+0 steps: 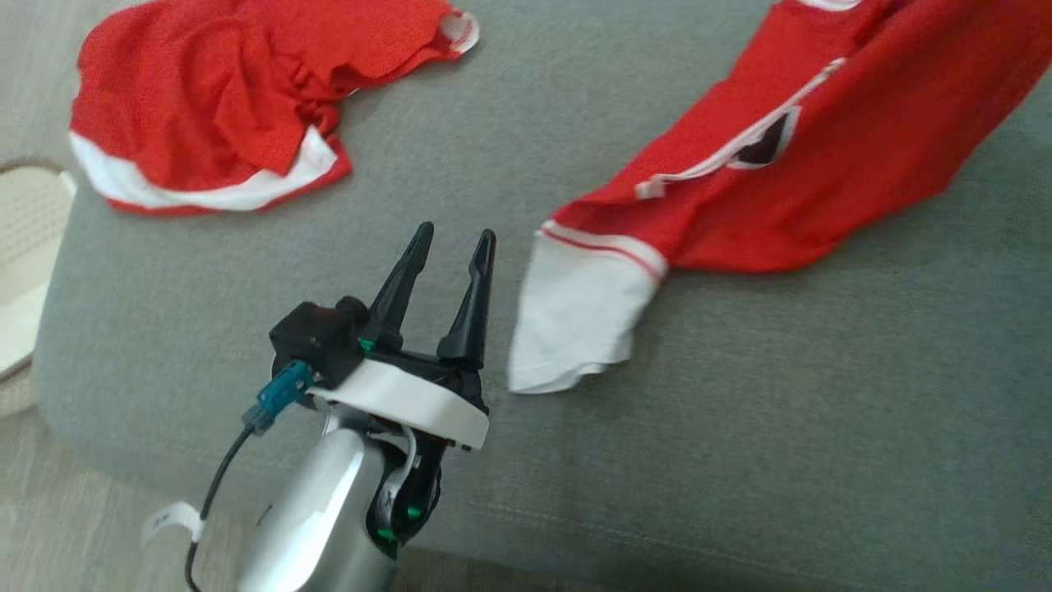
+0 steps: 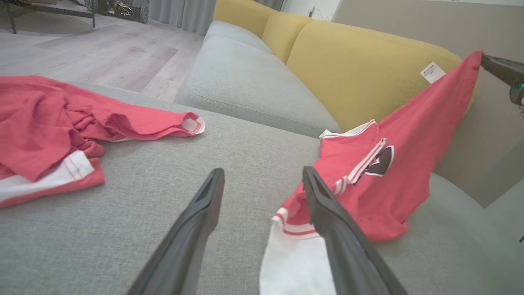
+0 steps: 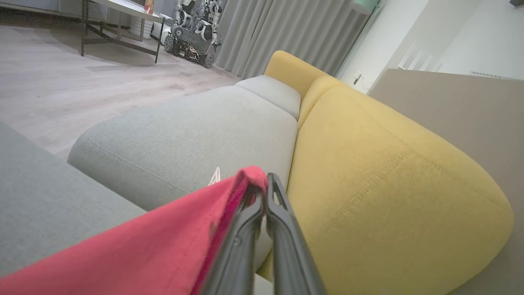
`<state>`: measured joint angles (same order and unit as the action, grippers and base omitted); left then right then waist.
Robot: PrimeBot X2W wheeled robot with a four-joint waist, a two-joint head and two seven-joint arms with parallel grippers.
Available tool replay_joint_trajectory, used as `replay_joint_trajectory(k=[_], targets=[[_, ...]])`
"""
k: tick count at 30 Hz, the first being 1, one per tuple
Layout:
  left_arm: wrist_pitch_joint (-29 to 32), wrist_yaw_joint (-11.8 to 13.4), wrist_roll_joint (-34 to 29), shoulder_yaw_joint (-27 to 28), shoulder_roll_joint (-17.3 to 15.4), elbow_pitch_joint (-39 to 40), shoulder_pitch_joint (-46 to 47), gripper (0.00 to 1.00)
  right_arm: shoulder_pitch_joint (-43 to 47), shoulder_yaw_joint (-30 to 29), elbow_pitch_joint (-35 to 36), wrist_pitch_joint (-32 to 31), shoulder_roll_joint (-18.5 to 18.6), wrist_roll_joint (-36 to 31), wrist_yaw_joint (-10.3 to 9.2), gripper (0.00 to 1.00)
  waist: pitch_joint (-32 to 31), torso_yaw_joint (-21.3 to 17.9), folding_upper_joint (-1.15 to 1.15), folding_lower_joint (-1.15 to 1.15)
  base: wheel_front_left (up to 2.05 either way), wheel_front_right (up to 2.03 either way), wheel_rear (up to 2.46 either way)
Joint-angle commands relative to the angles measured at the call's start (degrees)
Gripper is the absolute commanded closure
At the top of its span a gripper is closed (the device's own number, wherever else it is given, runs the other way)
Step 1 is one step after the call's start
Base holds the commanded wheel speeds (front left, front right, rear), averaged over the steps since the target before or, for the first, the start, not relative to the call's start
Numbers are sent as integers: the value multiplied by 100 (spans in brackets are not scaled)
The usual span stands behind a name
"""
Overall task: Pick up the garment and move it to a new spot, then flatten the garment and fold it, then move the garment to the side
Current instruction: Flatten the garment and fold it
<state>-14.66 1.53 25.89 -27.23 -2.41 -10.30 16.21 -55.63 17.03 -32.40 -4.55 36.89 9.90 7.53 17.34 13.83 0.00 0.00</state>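
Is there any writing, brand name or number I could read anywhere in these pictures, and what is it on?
No text here can be read as words.
On the yellow sofa back, a white tag: printed lines, too small to read.
On the lifted red garment, a dark emblem edged in white: just a shape, no legible letters or number.

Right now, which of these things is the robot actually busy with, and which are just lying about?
In the job:
red shirt, stretched out, one end lifted
right gripper, pinched shut on it
left gripper, open, beside the shirt

Lying about:
crumpled red garment
yellow backrest
pale basket
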Motion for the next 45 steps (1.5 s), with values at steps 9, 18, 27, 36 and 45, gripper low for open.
replay_joint_trajectory(k=[9,18,27,36,45], targets=[[-34,76,147,28,-47,271,300,0,-1199,324,-1109,410,-55,-523,-4,0,420,486,0,0,0,0,0],[-34,120,89,104,-47,218,318,0,-873,124,-2234,948,-579,-524,-4,0,265,278,0,0,0,0,0],[-34,53,-86,399,-47,133,150,0,122,-457,-2209,1804,-1294,-48,-4,0,-306,-304,0,0,0,0,0],[-34,-18,-200,669,-47,94,-194,0,2066,-1121,-911,1950,-2264,378,-4,0,-848,-881,0,0,0,0,0],[-34,-90,-281,762,-47,81,-405,0,3611,-1631,252,1905,-3064,41,-4,0,-976,-1148,0,0,0,0,0]])
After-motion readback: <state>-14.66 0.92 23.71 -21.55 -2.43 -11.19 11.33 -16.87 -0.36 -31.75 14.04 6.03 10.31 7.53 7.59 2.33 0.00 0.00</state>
